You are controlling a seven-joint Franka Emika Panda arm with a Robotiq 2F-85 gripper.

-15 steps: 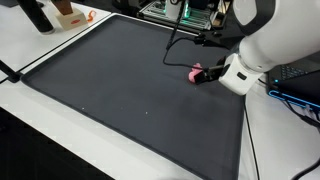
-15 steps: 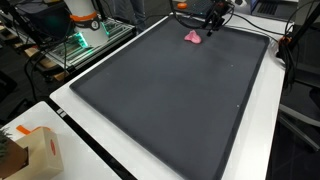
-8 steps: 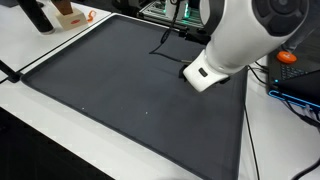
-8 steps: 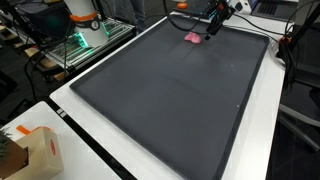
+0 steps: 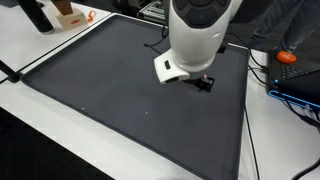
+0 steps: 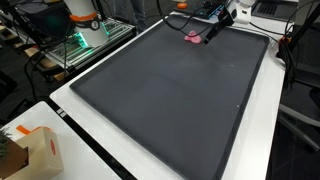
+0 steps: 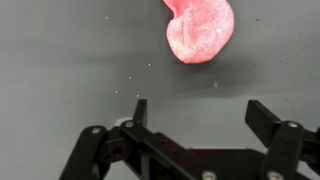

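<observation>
**A:** fingers (image 7: 140, 112) are spread wide and empty, hovering just short of the pink lump (image 7: 200, 30), which sits near an edge of the dark mat (image 6: 170, 100).

**B:** risky imo. The lump isn't between them, so closing here probably grabs nothing or nudges it away.

Your gripper (image 7: 199, 110) pokes in along the bottom of the frame, jaws spread wide with nothing between them. The pink blob (image 7: 200, 30) sits up top, a bit right of centre, cut off by the upper edge and well clear of the gripper. Everything else is the dark grey mat (image 7: 60, 60) with a few pale specks.
</observation>
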